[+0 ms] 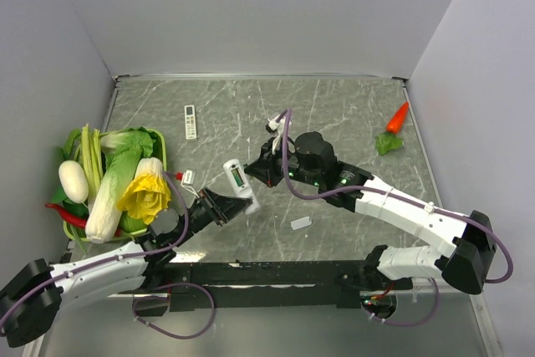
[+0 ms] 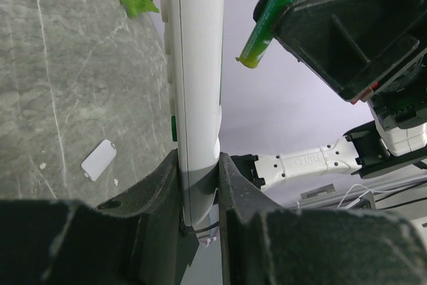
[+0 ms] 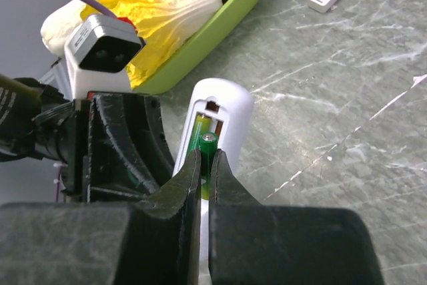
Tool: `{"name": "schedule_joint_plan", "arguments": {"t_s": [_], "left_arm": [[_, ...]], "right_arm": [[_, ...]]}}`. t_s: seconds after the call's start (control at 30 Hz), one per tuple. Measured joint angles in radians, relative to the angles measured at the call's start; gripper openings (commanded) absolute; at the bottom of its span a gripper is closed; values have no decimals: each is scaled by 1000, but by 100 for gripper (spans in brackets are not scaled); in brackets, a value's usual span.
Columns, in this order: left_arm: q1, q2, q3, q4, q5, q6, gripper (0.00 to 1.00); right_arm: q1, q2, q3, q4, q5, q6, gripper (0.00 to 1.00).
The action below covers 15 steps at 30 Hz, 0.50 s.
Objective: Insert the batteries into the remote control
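Note:
My left gripper (image 1: pixel 236 204) is shut on the lower end of the white remote control (image 1: pixel 236 180) and holds it tilted above the table, with the battery compartment open. In the left wrist view the remote (image 2: pixel 197 65) stands between my fingers (image 2: pixel 199 185). My right gripper (image 3: pixel 205 161) is shut on a green battery (image 3: pixel 209 141), whose tip is still a little way off the open compartment of the remote (image 3: pixel 227 108). Another green battery (image 3: pixel 200 129) lies inside the compartment. The held battery (image 2: pixel 270 21) also shows in the left wrist view, apart from the remote's side.
The remote's white back cover (image 1: pixel 301 222) lies on the table near the front. A slim white remote with buttons (image 1: pixel 190 121) lies at the back left. A green tray (image 1: pixel 160 150) of vegetables stands at the left. A toy carrot (image 1: pixel 397 119) lies at the back right.

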Motion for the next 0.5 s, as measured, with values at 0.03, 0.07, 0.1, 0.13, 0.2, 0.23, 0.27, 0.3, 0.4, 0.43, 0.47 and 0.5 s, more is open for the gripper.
{"name": "schedule_joint_plan", "arguments": {"t_s": [0.03,0.07,0.1,0.13,0.2,0.23,0.27,0.3,0.4,0.43,0.47,0.5], "left_arm": [[0,3,0,7,3,0,2],[0,5,0,11,8,0,2],[0,10,0,19,10,0,2],[0,13,0,24,12,0,2],[0,18,0,28,16,0,2],[0,20,0,29,18,0,2],[0,21,0,30,20,0,2],[0,23,0,31,22,0,2],[0,23,0,32,27,0,2],[0,23,0,34,28,0,2],[0,23,0,37,28,0,2],[0,23,0,40,28,0,2]], "right_arm": [[1,5,0,8,2,6,0],[1,10,0,14,3,13,0],[3,13,0,23,6,19,0],[4,15,0,30,7,23,0],[8,19,0,47,8,31,0],[10,19,0,53,8,34,0],[11,19,0,60,8,37,0],[14,19,0,65,8,40,0],[19,22,0,76,13,45,0],[20,26,0,79,16,47,0],[21,29,0,83,18,49,0],[23,34,0,86,22,51,0]]}}
